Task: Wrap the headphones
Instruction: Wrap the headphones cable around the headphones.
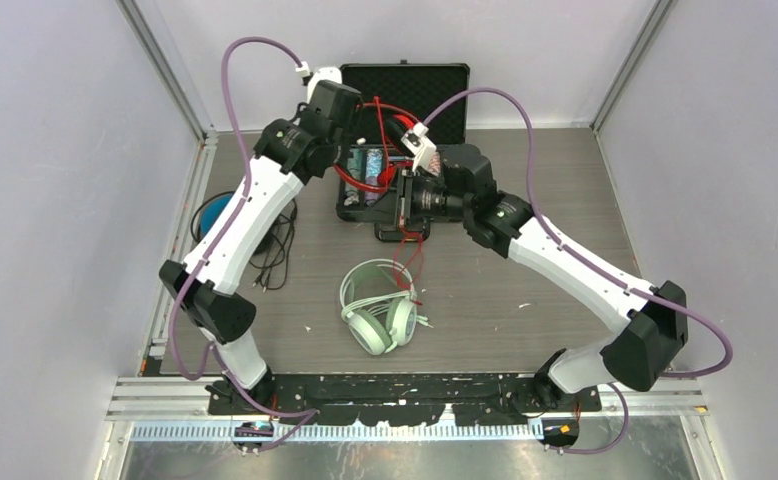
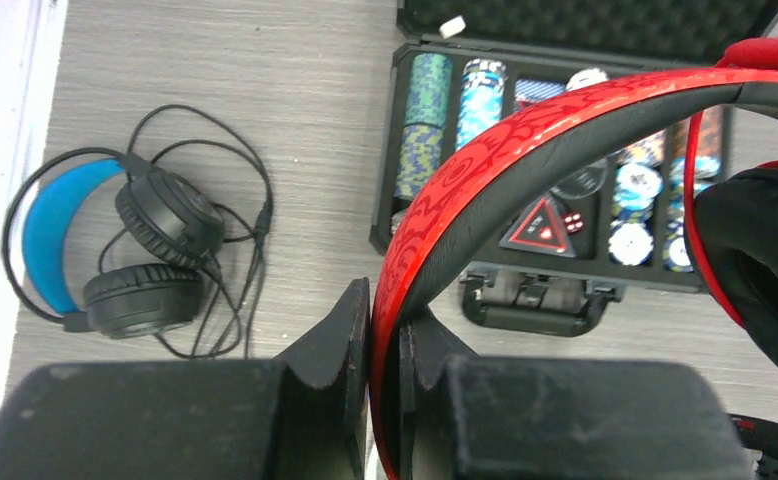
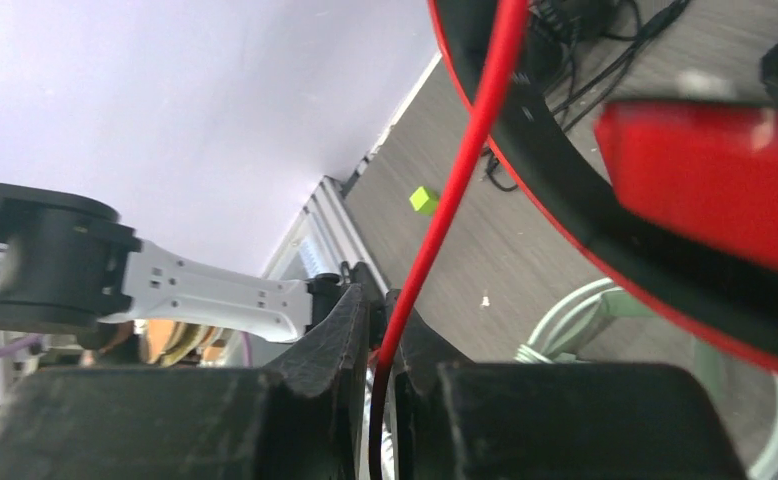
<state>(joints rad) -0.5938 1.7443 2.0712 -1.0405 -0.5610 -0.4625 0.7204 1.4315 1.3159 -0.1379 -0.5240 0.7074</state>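
With left claw point(image 2: 383, 305) pinching red headphones point(image 2: 525, 140), red cable point(image 3: 465, 150) threads right claw point(image 3: 383, 305), grip unclear.

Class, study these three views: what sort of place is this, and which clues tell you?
Probably a robotics lab test cell: a left arm and a right arm bolted at the table edge, plain panels on aluminium framing around it, and props such as mint-green headphones and a poker chip case.
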